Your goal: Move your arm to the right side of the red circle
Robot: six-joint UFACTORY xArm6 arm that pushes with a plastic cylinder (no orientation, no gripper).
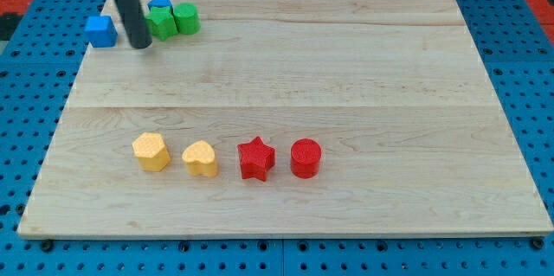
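Observation:
The red circle (305, 157) stands low on the wooden board (346, 68), at the right end of a row of blocks. The red star (256, 158) is just left of it. My tip (141, 45) is at the board's top left, far up and left of the red circle. It sits between the blue cube (101, 31) on its left and the green star (161, 23) on its right, close to both.
A green cylinder (186, 18) and a blue triangle (159, 2) sit by the green star. A yellow hexagon (151, 151) and a yellow heart (201, 158) lie left of the red star. Blue pegboard surrounds the board.

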